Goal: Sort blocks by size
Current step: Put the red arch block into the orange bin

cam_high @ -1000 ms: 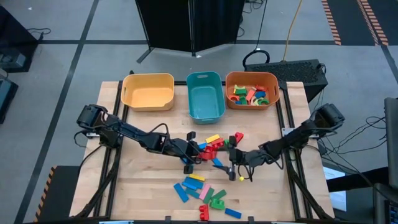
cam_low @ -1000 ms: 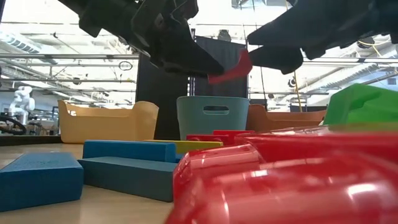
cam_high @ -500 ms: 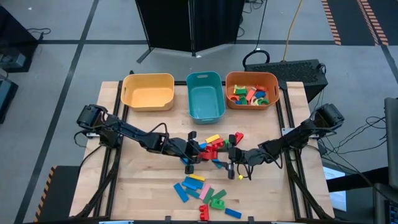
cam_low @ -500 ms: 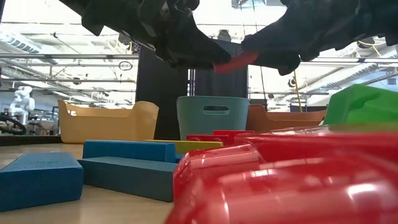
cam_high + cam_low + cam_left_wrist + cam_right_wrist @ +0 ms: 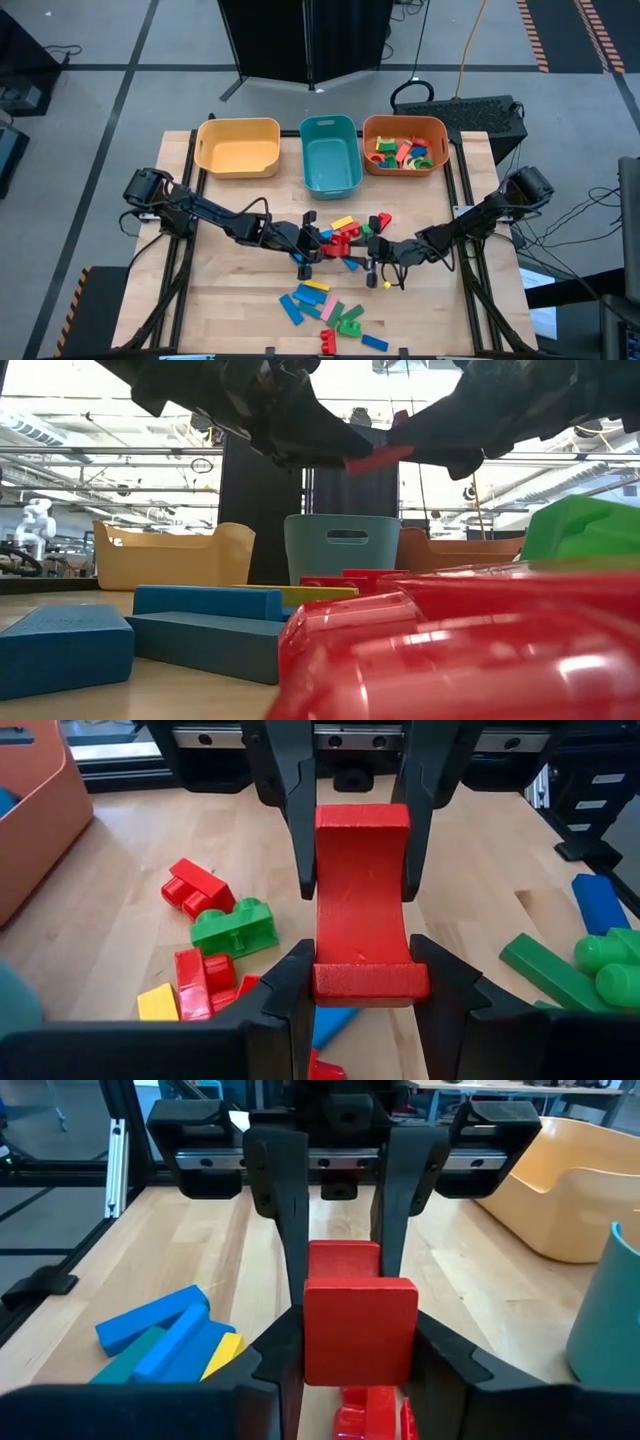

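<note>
A red block (image 5: pixel 362 910) with a hollowed, curved top hangs in the air over the middle of the table, and both grippers are shut on it. My left gripper (image 5: pixel 362 970) has one end. My right gripper (image 5: pixel 360 1345) faces it and has the other end. In the high view they meet above a cluster of loose blocks (image 5: pixel 345 228); the left gripper (image 5: pixel 325 243) comes from the left, the right gripper (image 5: pixel 372 248) from the right. The low view shows the red block (image 5: pixel 380 458) bridging the two dark grippers. My left gripper pinches the block's two long sides at its left end (image 5: pixel 322 975) between its two fingers. The fingers come nearly level from the table's left and lie along the block. The block is lifted clear of the table, about level. My right gripper pinches the same two sides at the block's right end (image 5: pixel 312 1350) between its two fingers. It comes nearly level from the table's right, its fingers along the block. The block's square end face (image 5: pixel 360 1325) points toward its wrist.
At the far edge stand a yellow bin (image 5: pixel 238 146), a teal bin (image 5: pixel 330 152) and an orange bin (image 5: pixel 404 145) holding several blocks. More loose blocks lie near the front edge (image 5: pixel 330 310); blue and red ones (image 5: pixel 200 625) fill the low view's foreground.
My right gripper has shut on the free end of the red block, which my left gripper was holding. The block has tipped from a slant, right end up, to nearly level. Neither arm has shifted over the table.
</note>
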Action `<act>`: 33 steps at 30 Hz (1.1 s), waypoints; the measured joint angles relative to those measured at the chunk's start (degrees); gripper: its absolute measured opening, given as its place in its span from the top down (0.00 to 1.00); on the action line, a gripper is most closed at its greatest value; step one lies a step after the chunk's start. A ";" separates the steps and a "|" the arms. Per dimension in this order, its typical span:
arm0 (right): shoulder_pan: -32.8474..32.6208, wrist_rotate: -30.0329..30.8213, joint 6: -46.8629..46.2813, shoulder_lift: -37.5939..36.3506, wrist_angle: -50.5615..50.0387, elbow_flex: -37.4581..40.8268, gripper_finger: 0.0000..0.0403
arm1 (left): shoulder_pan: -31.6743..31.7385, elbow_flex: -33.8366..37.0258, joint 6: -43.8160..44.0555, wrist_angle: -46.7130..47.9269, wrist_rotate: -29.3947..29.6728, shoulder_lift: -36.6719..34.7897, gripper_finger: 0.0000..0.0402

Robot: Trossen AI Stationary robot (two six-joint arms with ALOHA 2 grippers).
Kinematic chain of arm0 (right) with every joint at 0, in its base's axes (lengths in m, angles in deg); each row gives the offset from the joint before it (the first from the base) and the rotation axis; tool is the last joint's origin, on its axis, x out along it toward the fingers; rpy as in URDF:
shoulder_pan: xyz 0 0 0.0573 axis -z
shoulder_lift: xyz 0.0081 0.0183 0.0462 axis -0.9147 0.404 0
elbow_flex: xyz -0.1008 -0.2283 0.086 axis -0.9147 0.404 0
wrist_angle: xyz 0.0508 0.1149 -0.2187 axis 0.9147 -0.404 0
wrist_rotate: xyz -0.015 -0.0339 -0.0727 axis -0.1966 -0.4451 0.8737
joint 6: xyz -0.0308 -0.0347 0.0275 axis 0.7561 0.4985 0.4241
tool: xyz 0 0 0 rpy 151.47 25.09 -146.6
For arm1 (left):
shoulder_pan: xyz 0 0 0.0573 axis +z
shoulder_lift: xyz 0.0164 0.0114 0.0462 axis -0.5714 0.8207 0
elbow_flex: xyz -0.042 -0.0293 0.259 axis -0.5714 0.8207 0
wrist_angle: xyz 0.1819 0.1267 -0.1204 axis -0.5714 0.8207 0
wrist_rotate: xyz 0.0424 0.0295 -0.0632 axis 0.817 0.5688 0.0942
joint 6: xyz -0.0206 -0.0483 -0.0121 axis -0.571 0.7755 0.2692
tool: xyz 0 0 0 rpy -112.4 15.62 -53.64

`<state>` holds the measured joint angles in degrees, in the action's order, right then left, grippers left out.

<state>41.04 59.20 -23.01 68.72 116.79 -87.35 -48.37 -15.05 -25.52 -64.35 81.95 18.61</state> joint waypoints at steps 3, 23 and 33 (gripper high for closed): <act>0.04 0.53 0.75 -1.74 -1.31 0.00 0.71 | -0.12 -0.05 0.60 0.08 -0.61 -0.01 0.72; 5.98 11.17 0.71 -12.71 -17.84 0.04 0.70 | 2.02 0.11 -2.93 3.91 1.52 -4.17 0.37; 16.74 10.80 1.88 -22.71 -29.73 0.00 0.69 | 5.89 0.52 -4.89 4.47 -2.20 0.60 0.36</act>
<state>57.78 70.00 -21.13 46.01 87.06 -87.35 -42.48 -14.52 -30.41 -59.88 79.75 19.21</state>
